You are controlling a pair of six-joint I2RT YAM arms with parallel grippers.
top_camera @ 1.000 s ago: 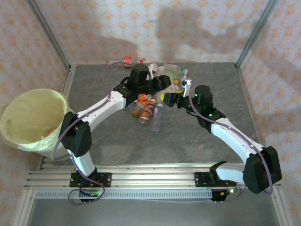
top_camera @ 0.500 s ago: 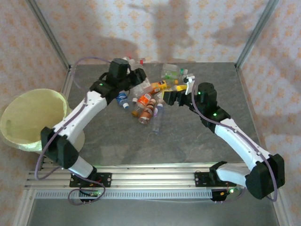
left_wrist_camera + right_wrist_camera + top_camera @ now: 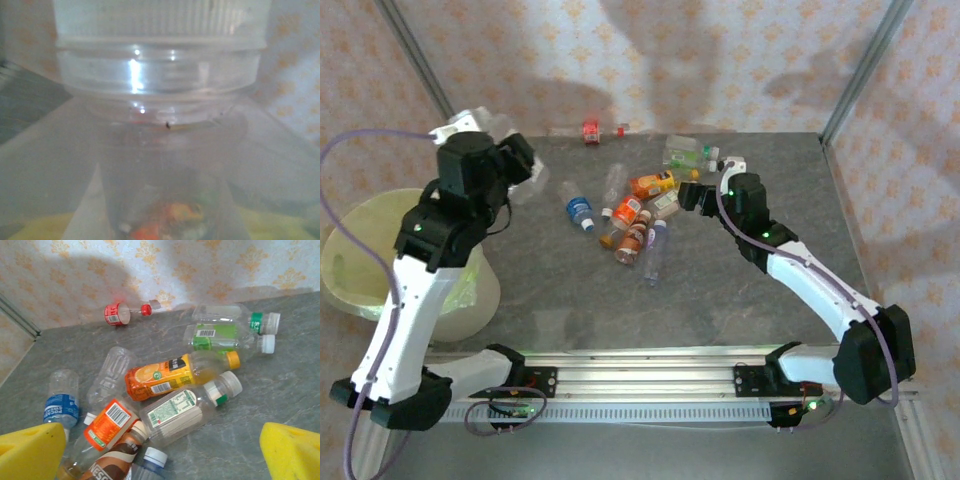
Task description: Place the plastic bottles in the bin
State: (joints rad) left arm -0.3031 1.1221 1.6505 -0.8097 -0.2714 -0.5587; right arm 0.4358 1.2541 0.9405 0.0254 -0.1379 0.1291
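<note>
The left claw point(image 3: 515, 165) is raised above the desk's point(image 3: 750, 320) far-left corner and grasps a clear plastic bottle point(image 3: 160, 100). In the left wrist view its ribbed cap and neck sit right against the lens. The bin point(image 3: 345, 235) stands off the desk's left edge, just beside that claw. Whether the bottle hangs over the rim I cannot tell.

The right claw point(image 3: 160, 450) is released, its 2 yellow pads point(image 3: 30, 452) spread wide. It hangs over the right edge of a pile of bottles lying mid-desk. The pile includes an orange juice bottle point(image 3: 170, 377), a white-labelled bottle point(image 3: 185, 412), a green-labelled bottle point(image 3: 220, 335), a blue-labelled bottle point(image 3: 61, 402) and an orange-labelled bottle point(image 3: 105, 427). A small red-labelled bottle point(image 3: 117, 313) lies apart against the back wall.
</note>
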